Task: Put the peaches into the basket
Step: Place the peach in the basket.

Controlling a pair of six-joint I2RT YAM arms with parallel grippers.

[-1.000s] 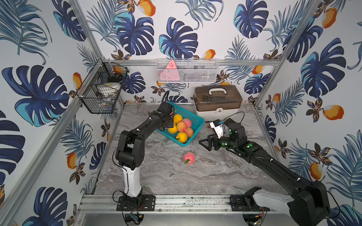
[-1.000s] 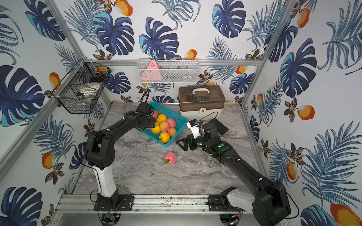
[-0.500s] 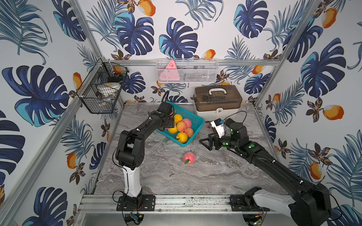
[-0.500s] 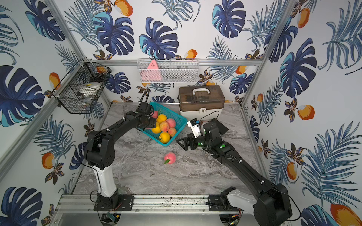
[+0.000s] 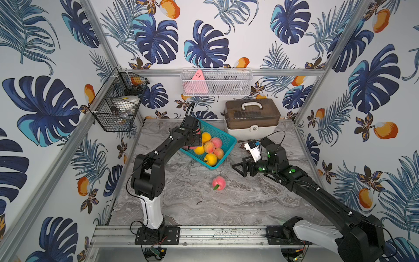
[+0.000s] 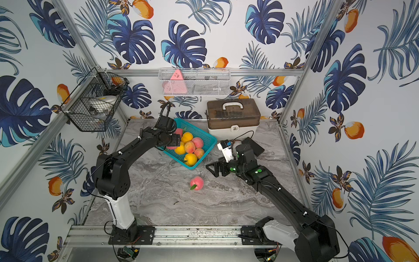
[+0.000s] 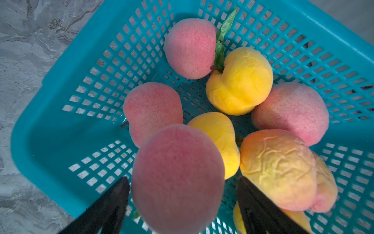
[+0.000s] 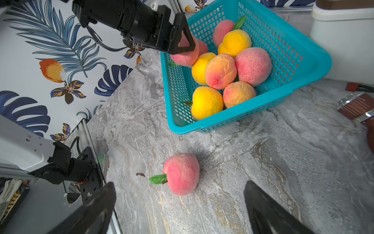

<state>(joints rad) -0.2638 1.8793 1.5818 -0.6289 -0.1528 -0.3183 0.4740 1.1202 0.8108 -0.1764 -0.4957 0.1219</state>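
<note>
Eight peaches (image 8: 220,71), pink & yellow mixed, are counted lying in the basket (image 7: 50,141), bunched together w/ part of the floor left bare. A ninth peach (image 8: 183,57), pink, is seen over the basket, inside the rim, btwn the fingers of the L claw (image 7: 182,182). That claw is spread. In the L wrist view a gap is shown btwn the peach & one finger, while the other finger lies just beside it, perhaps touching. The peach is thus judged not pinched, i.e. a drop is in hand. Whether it rests on the pile yet cannot be told.

The tenth peach (image 5: 218,183), pink w/ a green leaf, is found on the table (image 5: 192,208), apart from the basket & near its closer corner. The R claw (image 5: 240,169) is held above the table, spread wide & empty. It is aimed at that peach, which is framed btwn its fingers in the R wrist view but is not touched.

No other stray peach is seen in both top views. Est. progress: nine of ten are as good as done, provided the drop settles inside. One pick & one placement are left, prob. for the R arm. The pile is judged high at the middle, so the bare part of the floor is the safer spot for the last one. The basket is set aslant just beside a case (image 5: 251,118); contact cannot be told.
</note>
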